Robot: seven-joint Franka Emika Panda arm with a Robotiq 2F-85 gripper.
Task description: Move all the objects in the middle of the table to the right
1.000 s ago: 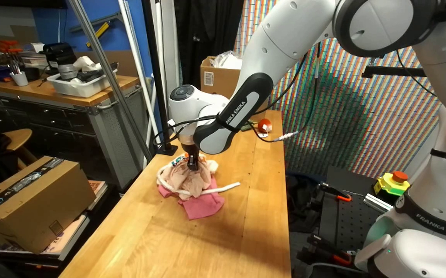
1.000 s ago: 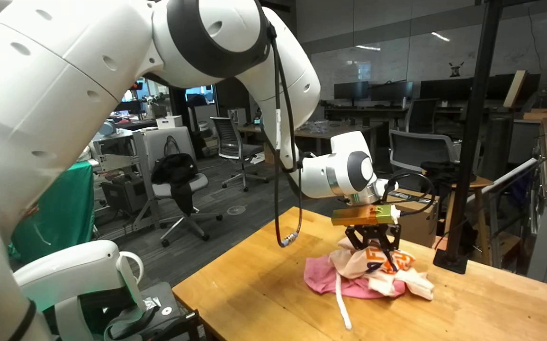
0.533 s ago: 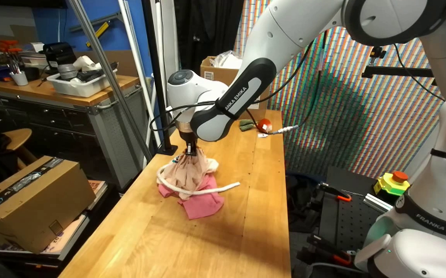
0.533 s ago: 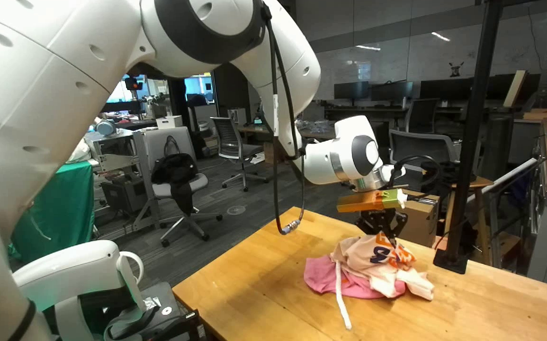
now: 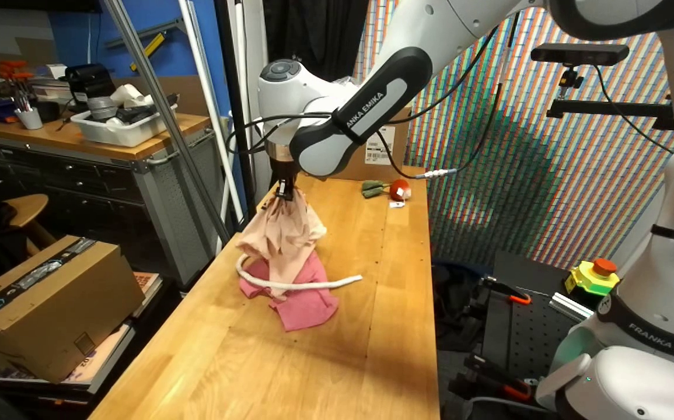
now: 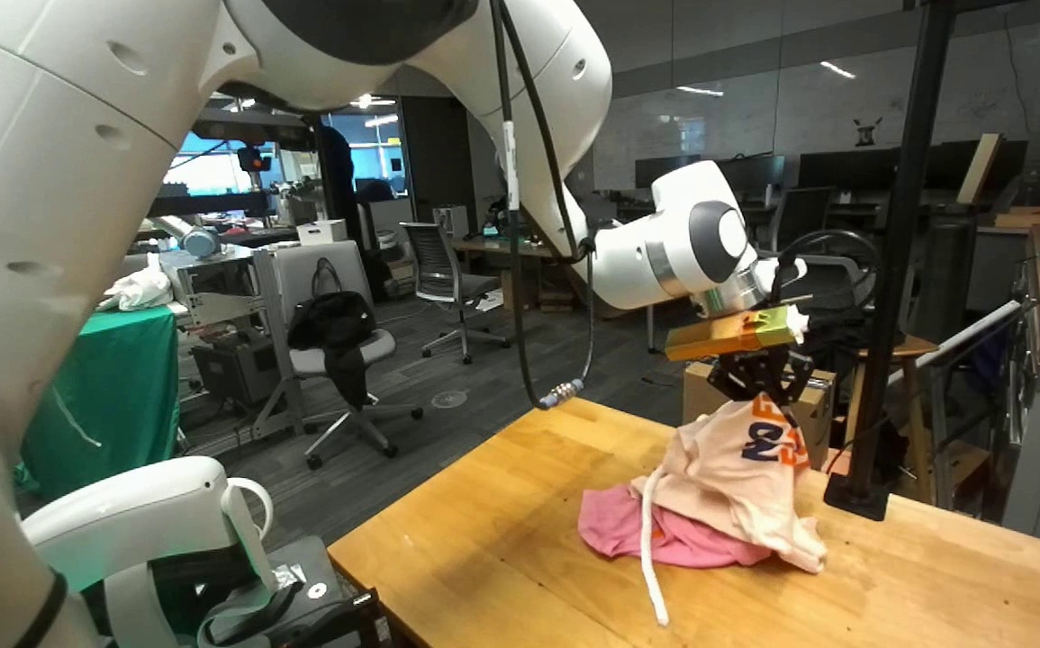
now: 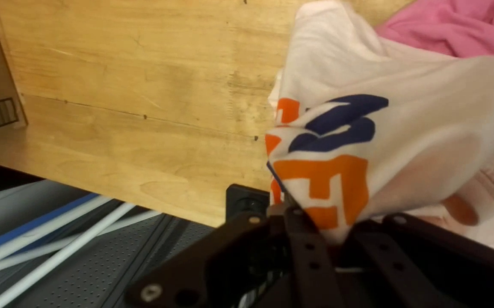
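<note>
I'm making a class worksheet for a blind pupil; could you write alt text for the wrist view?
Dark robot fingers at the bottom pinch a cream cloth printed in orange and navy and filling much of the right. A pink cloth shows at upper right; the wooden table spans the upper left, with white poles beyond its edge at lower left.

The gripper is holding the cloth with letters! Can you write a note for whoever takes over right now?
Gripper: shut on the cream cloth, partly lifted, its lower part over the pink cloth.
White cord: across both cloths.
Red-and-green item: toward the far end of the table in an exterior view; can't tell if it's done.
Done: cream cloth gripped.
Left: carry it right, then the pink cloth and white cord.
</note>
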